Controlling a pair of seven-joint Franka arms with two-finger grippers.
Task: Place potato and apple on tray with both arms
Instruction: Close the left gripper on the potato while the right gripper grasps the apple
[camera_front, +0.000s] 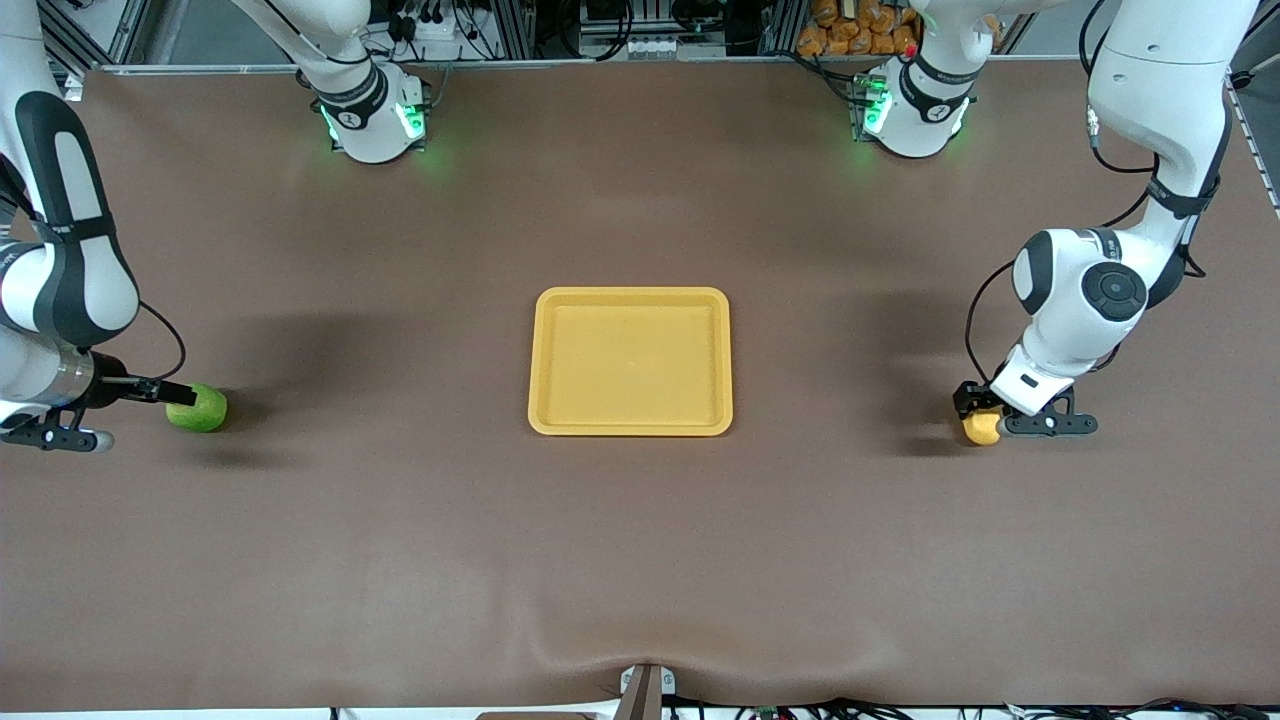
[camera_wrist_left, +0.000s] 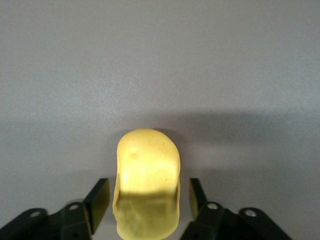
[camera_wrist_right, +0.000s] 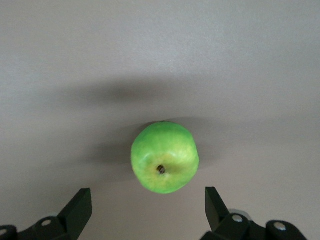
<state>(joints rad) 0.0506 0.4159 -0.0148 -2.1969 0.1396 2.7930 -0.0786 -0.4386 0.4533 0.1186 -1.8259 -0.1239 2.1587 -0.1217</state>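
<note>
Both arms are working at once here, one at each end of the bench. The left hand (camera_wrist_left: 145, 207) is sitting low around the potato (camera_wrist_left: 147, 182), a finger (camera_wrist_left: 97, 202) just beside each flank, with a sliver of gap showing on one side at least — so not gripping yet, as far as I can judge. The potato is lying on the bench toward the left arm's end, well apart from the tray (camera_front: 630, 361).

At the right arm's end, the right hand (camera_wrist_right: 147, 210) is standing wide open, with the apple (camera_wrist_right: 164, 157) lying just ahead of its fingertips, stem dimple facing the wrist camera.

The tray is waiting in the middle, with nothing on it.

Risks? The potato is smooth and rounded — a squeeze off its middle could squirt it out forward. The apple is round and free to roll, so 1 finger nudging it first could send it away.

No readable writing or brand anywhere that I can make out.
</note>
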